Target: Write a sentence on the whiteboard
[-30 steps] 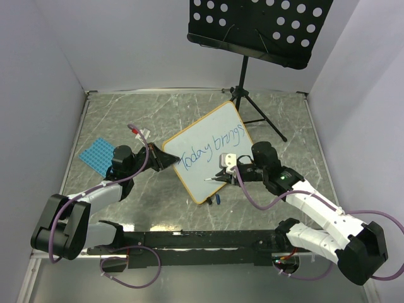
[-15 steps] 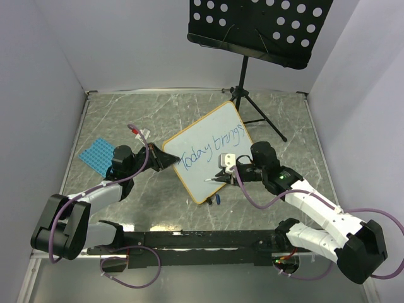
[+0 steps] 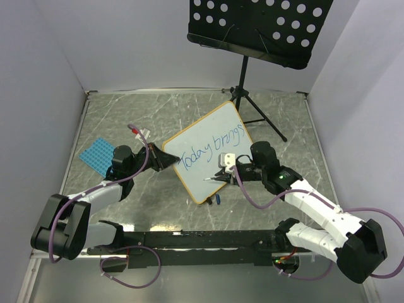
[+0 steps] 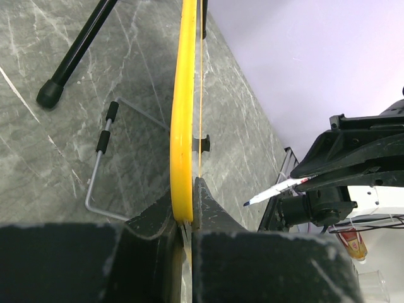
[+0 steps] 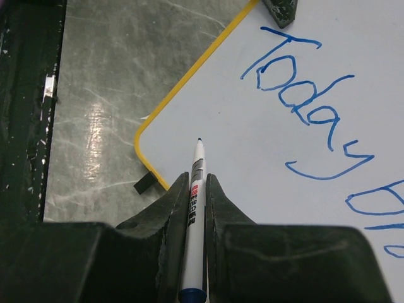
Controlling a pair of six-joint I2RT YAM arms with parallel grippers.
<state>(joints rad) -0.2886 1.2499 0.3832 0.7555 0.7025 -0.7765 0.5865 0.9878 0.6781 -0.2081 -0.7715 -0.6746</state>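
On the counter (image 3: 126,120): whiteboard (image 3: 205,136) propped up, centre.
Sentence (image 3: 194,157): blue, reads "Today brings".
Left gripper (image 4: 187,214): pinching whiteboard's yellow edge.
Right gripper (image 5: 194,189): clamped on marker (image 5: 197,161), tip over board's lower corner.

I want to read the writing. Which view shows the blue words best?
Top external: the sentence, "Today brings", shows whole. Right wrist shows "Today" large, the next word cut off. Left wrist sees only the whiteboard edge-on.

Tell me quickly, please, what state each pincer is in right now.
Left pincer: shut on the edge of the whiteboard.
Right pincer: shut on the marker.
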